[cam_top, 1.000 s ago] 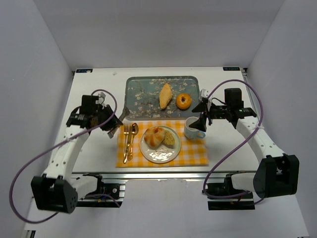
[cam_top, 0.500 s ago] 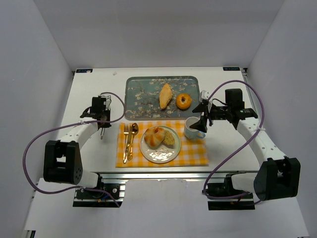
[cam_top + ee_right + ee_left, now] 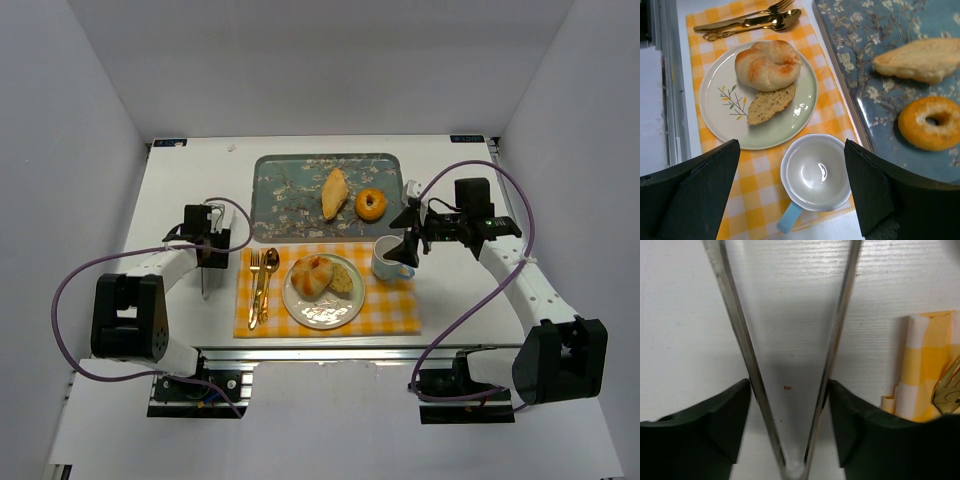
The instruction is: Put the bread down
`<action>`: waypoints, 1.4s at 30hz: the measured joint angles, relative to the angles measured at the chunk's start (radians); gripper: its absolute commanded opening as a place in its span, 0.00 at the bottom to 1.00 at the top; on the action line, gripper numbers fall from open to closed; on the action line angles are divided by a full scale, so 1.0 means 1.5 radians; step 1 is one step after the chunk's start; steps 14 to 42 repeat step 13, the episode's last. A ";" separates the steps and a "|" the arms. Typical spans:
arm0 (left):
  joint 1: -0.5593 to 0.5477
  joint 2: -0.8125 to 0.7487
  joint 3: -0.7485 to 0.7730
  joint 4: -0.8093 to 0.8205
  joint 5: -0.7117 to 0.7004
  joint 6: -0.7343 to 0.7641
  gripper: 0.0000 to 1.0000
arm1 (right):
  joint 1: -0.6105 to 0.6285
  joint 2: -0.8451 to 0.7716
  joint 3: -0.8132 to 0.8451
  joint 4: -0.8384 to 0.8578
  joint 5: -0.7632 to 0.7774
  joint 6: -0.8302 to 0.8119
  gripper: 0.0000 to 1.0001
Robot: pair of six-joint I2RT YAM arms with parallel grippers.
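A browned bread roll (image 3: 311, 276) and a seeded bread slice (image 3: 343, 281) lie on the pale green plate (image 3: 325, 318). In the right wrist view the roll (image 3: 767, 64) sits above the slice (image 3: 770, 102). My left gripper (image 3: 208, 258) is low over the table left of the checked cloth. Its jaws (image 3: 789, 385) are open, and the metal tongs (image 3: 735, 325) lie on the table between them, arms spread against the fingers. My right gripper (image 3: 791, 145) hangs open and empty over the white cup (image 3: 815, 172).
A blue flowered tray (image 3: 285, 190) at the back holds a long bread (image 3: 335, 192) and a doughnut (image 3: 371, 204). A gold fork and spoon (image 3: 260, 285) lie on the yellow checked cloth (image 3: 390, 310) left of the plate. The cup (image 3: 388, 260) stands right of the plate.
My left arm folded in and brought the tongs down onto the table left of the cloth. Its jaws have opened and the tongs' arms have spread. The right arm has barely moved.
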 measured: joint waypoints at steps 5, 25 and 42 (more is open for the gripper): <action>0.002 -0.025 0.000 -0.016 0.000 -0.011 0.92 | 0.000 0.004 0.000 0.052 0.092 0.144 0.89; 0.003 -0.183 0.040 -0.053 0.036 -0.080 0.95 | 0.000 0.017 0.000 0.089 0.259 0.256 0.89; 0.003 -0.183 0.040 -0.053 0.036 -0.080 0.95 | 0.000 0.017 0.000 0.089 0.259 0.256 0.89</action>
